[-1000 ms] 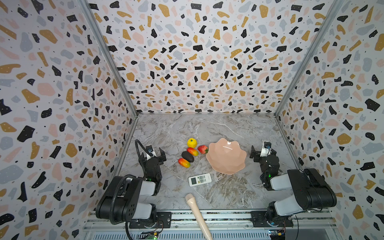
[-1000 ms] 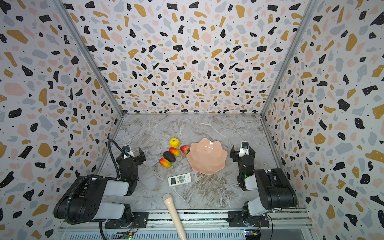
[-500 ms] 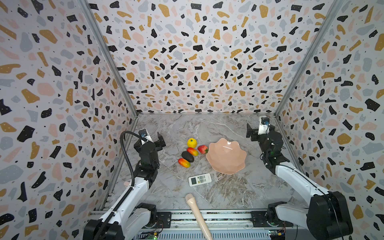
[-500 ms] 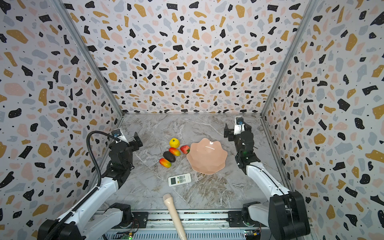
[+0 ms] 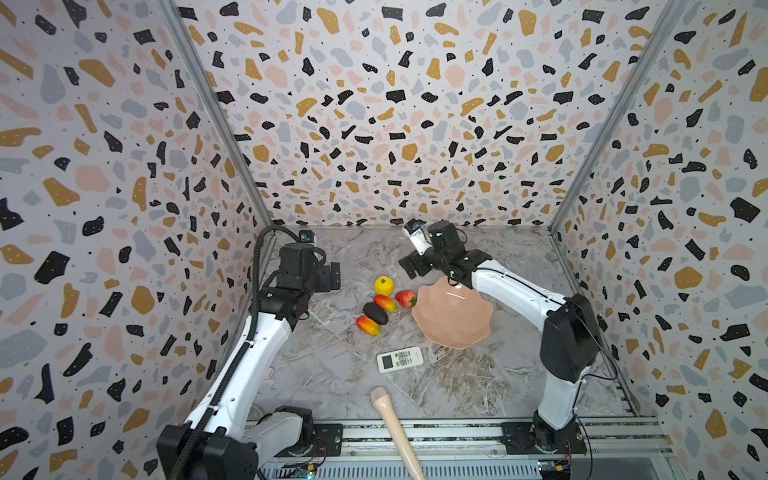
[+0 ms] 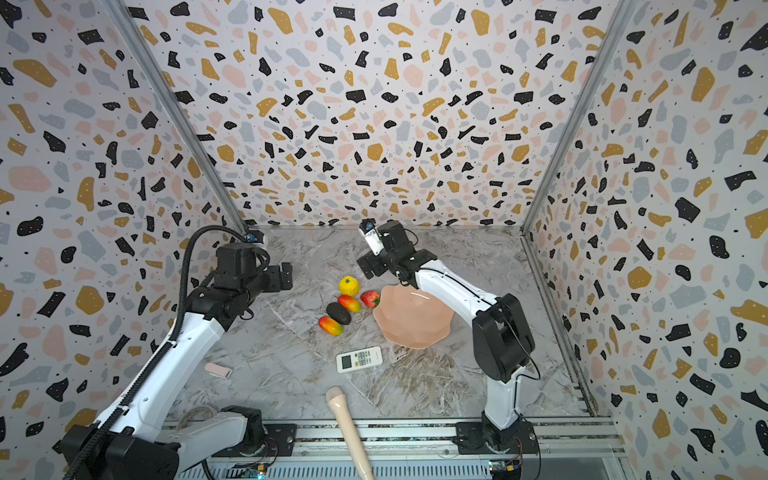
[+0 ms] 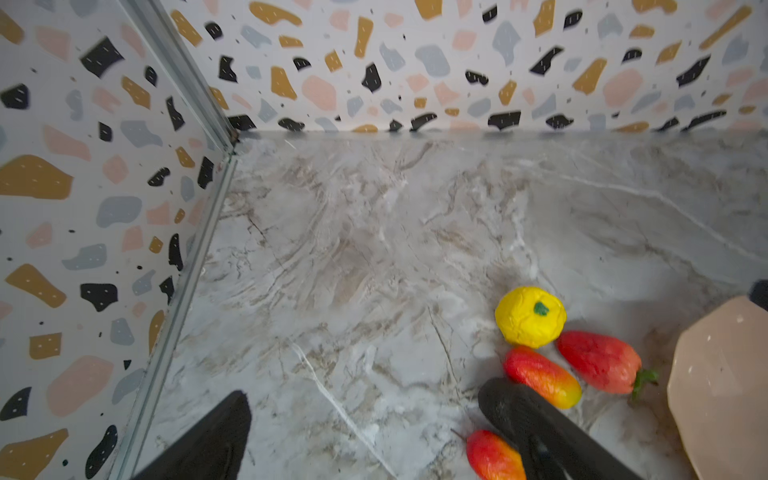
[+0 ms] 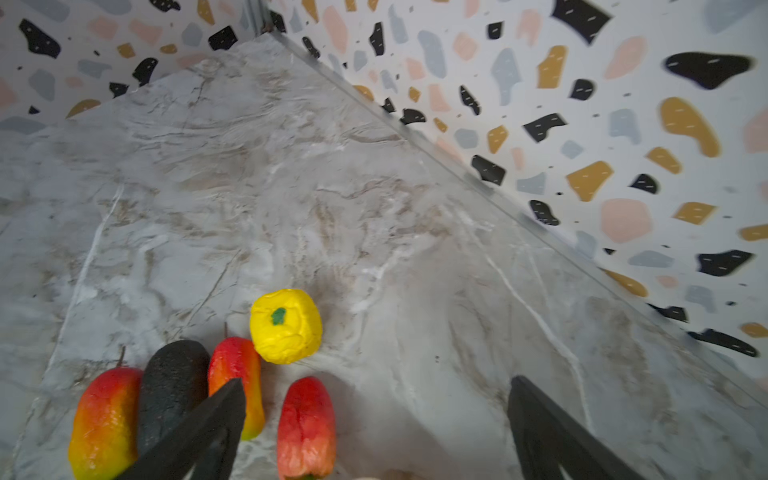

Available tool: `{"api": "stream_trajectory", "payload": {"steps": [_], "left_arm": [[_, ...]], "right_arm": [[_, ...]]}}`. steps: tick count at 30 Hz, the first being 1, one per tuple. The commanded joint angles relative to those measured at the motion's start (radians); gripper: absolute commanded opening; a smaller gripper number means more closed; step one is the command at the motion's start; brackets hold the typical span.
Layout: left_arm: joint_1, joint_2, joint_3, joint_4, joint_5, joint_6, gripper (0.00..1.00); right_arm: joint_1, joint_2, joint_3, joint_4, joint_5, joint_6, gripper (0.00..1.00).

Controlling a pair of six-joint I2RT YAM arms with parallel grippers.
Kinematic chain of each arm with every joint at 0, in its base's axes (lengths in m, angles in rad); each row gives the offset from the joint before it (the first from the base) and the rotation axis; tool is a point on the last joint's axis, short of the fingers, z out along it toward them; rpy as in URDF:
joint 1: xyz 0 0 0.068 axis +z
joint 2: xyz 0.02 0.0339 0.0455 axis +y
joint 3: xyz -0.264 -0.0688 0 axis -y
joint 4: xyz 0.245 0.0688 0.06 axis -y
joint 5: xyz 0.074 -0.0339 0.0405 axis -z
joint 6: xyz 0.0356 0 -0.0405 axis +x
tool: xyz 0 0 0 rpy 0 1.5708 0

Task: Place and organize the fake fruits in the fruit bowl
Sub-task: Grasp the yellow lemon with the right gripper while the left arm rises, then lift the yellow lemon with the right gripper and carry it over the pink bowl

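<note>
Fruit bowl [image 5: 453, 322], pale-pink, glossy, scallop-rimmed, is set on the grey marbled table [image 5: 332, 374]. The left gripper [image 7: 365, 395] and right gripper [image 8: 376, 384] are held wide open, nothing gripped. Five glossy fake fruits [image 5: 375, 312] are clustered at the bowl's nine o'clock.

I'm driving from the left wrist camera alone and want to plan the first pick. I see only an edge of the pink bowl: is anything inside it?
Observer: No. In both top views the bowl is empty.
Operator: Where is the right tool, and is it holding anything?
Observer: The right tool is open and empty. It hangs above the table, close to the strawberry.
Operator: Anything besides fruit lying around?
Observer: A white remote lies flat on the near side of the bowl.
</note>
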State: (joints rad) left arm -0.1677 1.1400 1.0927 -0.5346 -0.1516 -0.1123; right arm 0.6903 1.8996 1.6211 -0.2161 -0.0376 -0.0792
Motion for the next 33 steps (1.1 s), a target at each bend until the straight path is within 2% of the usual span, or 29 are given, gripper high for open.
{"api": "stream_trajectory", "payload": {"steps": [1,8,12,19,26,33], "left_arm": [[-0.004,-0.011,-0.007,-0.087,0.068,0.049,1.0],[-0.007,0.006,-0.05,-0.045,0.108,0.082,1.0],[-0.007,0.024,-0.054,-0.034,0.1,0.1,1.0],[-0.006,-0.002,-0.089,0.007,0.167,0.102,1.0],[0.003,-0.019,-0.122,0.025,0.152,0.098,0.99],[0.028,-0.022,-0.132,0.039,0.168,0.093,1.0]], "right_arm": [[0.049,0.058,0.098,-0.094,-0.004,0.056,0.99],[0.102,0.276,0.306,-0.159,0.037,0.142,0.99],[0.105,0.361,0.401,-0.193,0.07,0.176,0.98],[0.1,0.48,0.521,-0.225,0.083,0.217,0.93],[0.091,0.52,0.533,-0.227,0.056,0.247,0.83],[0.095,0.491,0.459,-0.183,0.04,0.249,0.78]]}}
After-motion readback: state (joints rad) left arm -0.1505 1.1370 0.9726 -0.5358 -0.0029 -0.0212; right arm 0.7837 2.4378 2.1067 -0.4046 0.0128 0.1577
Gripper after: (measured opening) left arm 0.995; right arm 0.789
